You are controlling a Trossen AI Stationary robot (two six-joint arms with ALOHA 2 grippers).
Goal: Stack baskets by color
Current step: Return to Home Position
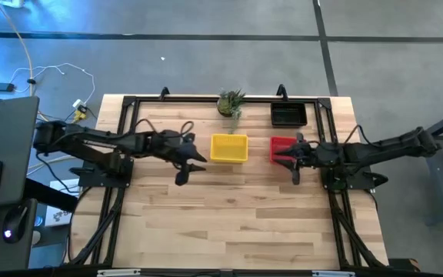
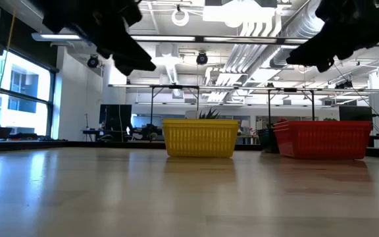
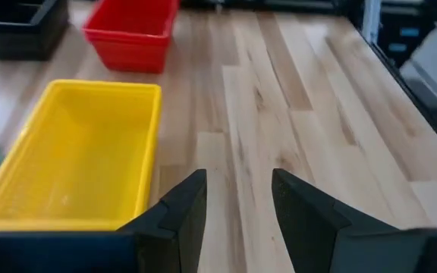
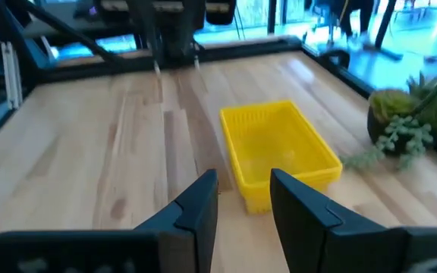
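Taking the table (image 1: 229, 223) from above as a clock face with 12 at the far edge, the sorting looks done to me: yellow (image 1: 228, 148) sits just short of 12, red (image 1: 279, 146) at about 1 beside it with a small gap, and black (image 1: 288, 115) against the far edge, just beyond red. I see one basket shape per colour and none loose elsewhere, so I judge each to be a nested stack, though I cannot count the layers. My left gripper (image 1: 189, 165) hangs above the wood at about 11, just beside yellow's near-left corner, fingers apart and holding nothing. My right gripper (image 1: 291, 168) hangs over red's near part at about 1, fingers apart too and empty; from the low camera both are well above the basket rims. What is left, as I judge it, is only to draw both arms away to rest. The plant (image 1: 231, 102) stands at 12 on the far edge, just beyond yellow, with a sprig drooping toward it; it is out of my way so long as I pull outward and not toward 12. My right fingers are nearest to trouble: a dip on the way out could clip red's rim and shift the stack, so I would lift clear first
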